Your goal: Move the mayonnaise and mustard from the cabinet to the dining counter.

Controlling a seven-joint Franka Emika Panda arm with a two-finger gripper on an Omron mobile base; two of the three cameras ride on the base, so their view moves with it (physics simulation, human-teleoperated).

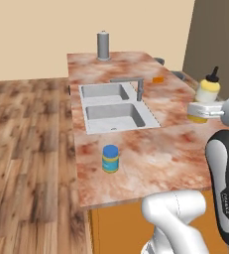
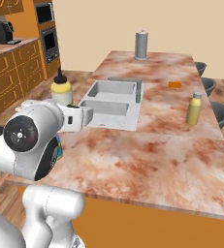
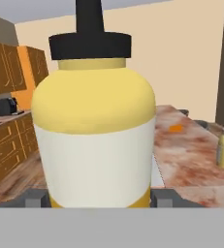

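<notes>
My fingers (image 3: 36, 197) stand one on each side of the mustard (image 3: 96, 140), pressed against its fat white and yellow body. So my gripper (image 3: 100, 197) is holding the mustard by its bottom part, with the black nozzle pointing up. From the base views I think it hangs in the air right at the edge of the dining counter (image 1: 150, 149), not on it yet.

Further out from my fingers, the mayonnaise (image 1: 110, 158) stands upright on the stone top, in front of the sink (image 1: 111, 115). That half looks done. Past my fingers, far off, is another small yellow bottle (image 2: 194, 109). What is left, I think: set the mustard down and let go.
</notes>
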